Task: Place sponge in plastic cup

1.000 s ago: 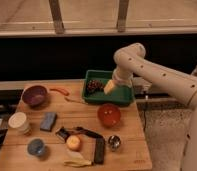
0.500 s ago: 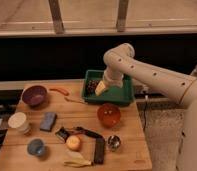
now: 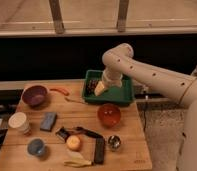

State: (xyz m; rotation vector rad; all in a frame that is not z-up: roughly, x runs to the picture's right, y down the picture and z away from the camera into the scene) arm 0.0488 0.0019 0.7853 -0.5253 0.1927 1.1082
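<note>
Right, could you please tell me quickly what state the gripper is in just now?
Gripper: fingers open, holding nothing, over the green tray; the sponge lies on the table.

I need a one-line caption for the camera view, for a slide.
Gripper hovers over the green tray, away from the sponge and the plastic cup on the wooden table.

Place: robot test area, lab-like.
Furniture: one wooden table (image 3: 132, 150) standing alone on a speckled floor (image 3: 162, 127).
Stock: kitchenware laid out apart, including purple bowl (image 3: 35, 95), red bowl (image 3: 109, 115), white cup (image 3: 18, 121), green tray (image 3: 124, 95).
Backdrop: dark wall (image 3: 52, 55), glazing with metal posts (image 3: 56, 15) above.
Equipment: white robot arm (image 3: 142, 70); gripper (image 3: 99, 90) over the tray, jaws apart.
</note>
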